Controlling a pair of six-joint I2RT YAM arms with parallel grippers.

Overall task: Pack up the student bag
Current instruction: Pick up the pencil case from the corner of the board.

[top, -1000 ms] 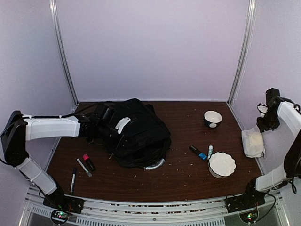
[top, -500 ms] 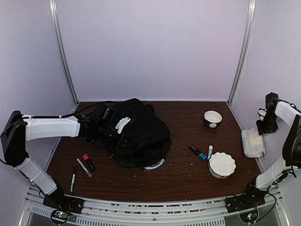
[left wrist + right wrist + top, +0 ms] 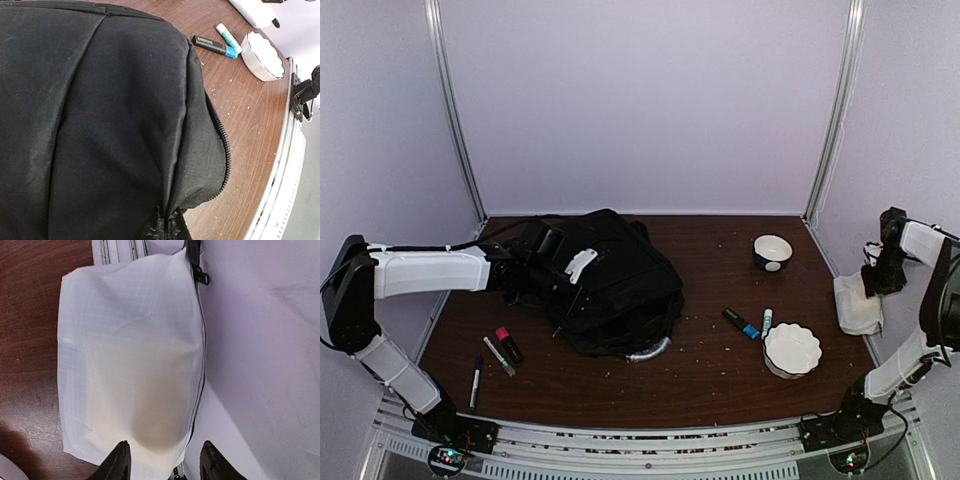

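- Top external view: the right gripper is coming down from where it was standing a second ago and is now hanging just over the white grid-weave fabric pouch, which is lying well to the right of the large black soft fabric student bag.
- Same view: the student bag is lying slumped on the brown wooden table and is not shifting. The left gripper is staying pressed into the left side of the student bag.
- Meaning for the task: the right arm is probably lining up a pick of the pouch, so packing appears to be only beginning. A black marker with a blue cap is lying loose to the right of the student bag.
- Left wrist view: this view is showing what the top view is not, namely the zipper track curving along the bag's edge and fabric bunching at the bottom of the frame. The fingertips are showing there. The jaws are clenched, and the bunching suggests they are pinching a fold of the student bag.
- Right wrist view: only here are the right jaws showing clearly. The two black fingertips are standing apart, released, straddling the pouch's near edge. Whether they are touching the pouch cannot be told. The student bag is lying outside this view.
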